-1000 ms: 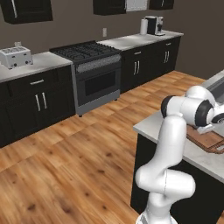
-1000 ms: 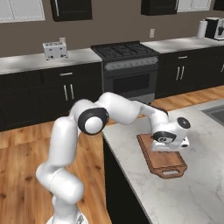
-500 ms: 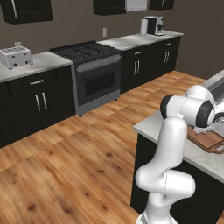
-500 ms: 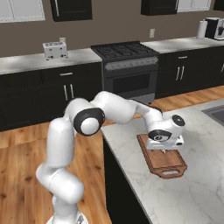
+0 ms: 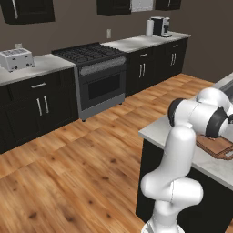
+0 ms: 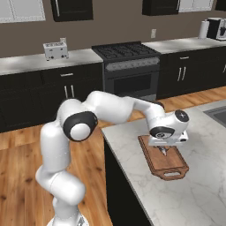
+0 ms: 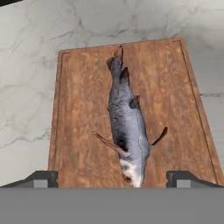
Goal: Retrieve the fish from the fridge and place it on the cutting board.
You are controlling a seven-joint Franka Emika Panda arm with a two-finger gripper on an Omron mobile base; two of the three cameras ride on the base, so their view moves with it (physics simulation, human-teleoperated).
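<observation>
Hand view: fish lies flat along the middle of the cutting board, gripper spread wide just above it, so placement looks done; next move is presumably a clear retreat upward.

I see the fish lying on the cutting board, which sits on the island counter near its left edge. My gripper hangs just above it. The stove stands far behind, toaster to its left.
</observation>
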